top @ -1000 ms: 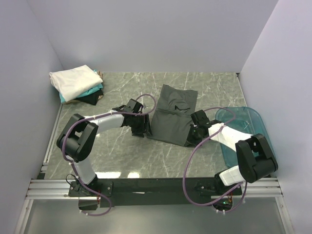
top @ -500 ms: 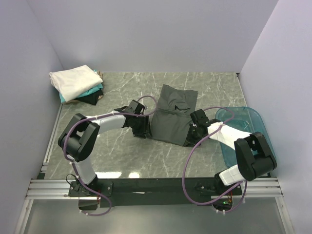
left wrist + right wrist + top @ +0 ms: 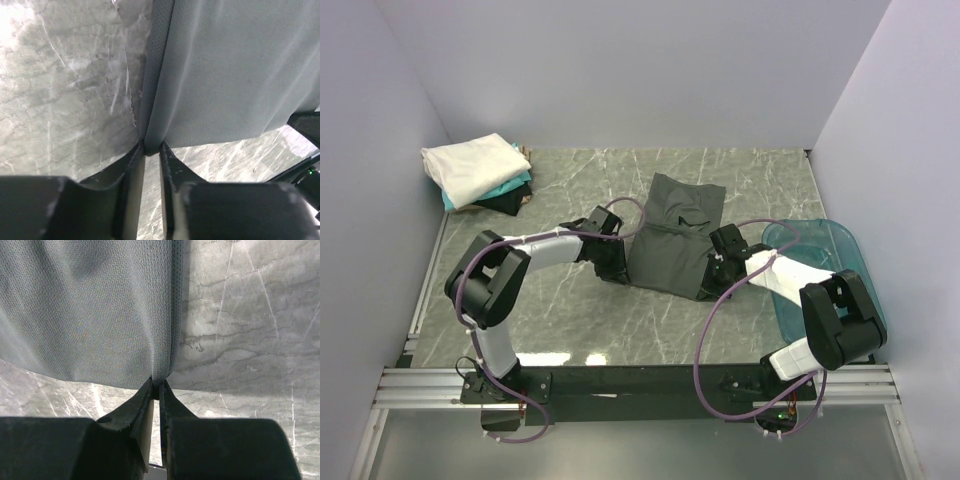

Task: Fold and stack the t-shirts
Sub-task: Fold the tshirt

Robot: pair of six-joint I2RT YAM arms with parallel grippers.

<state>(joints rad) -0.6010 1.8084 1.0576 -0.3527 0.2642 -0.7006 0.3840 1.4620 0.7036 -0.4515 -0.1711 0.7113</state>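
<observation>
A green-grey marbled worktop (image 3: 570, 320) fills the floor of a pale-walled enclosure, with both arms reaching forward across it from their bases at the near edge.

The charcoal-grey t-shirt (image 3: 670, 240) lies in the middle of the worktop, already folded into a long panel that runs from the far centre toward the near side, slightly slanted. A small dark mark sits near its far half; it is too small to tell whether it is a label.

A translucent blue plastic tub (image 3: 832, 242) rests at the right edge of the worktop, partly covered by the right arm.

In the far left corner is a stack of folded shirts: a white t-shirt (image 3: 470, 165) on top, a teal t-shirt (image 3: 513, 186) showing under it, and a black t-shirt (image 3: 500, 203) at the bottom.

The left fingers (image 3: 140, 155) are at the near left edge of the charcoal-grey t-shirt. In the left wrist view they are drawn nearly together, with the rolled hem of the cloth caught between their tips and the worktop showing below.

The right fingers (image 3: 146, 395) are at the near right edge of the same shirt. In the right wrist view they are pressed almost closed, pinching a thin fold of the fine-knit grey cloth, which lies on the worktop beyond them.
</observation>
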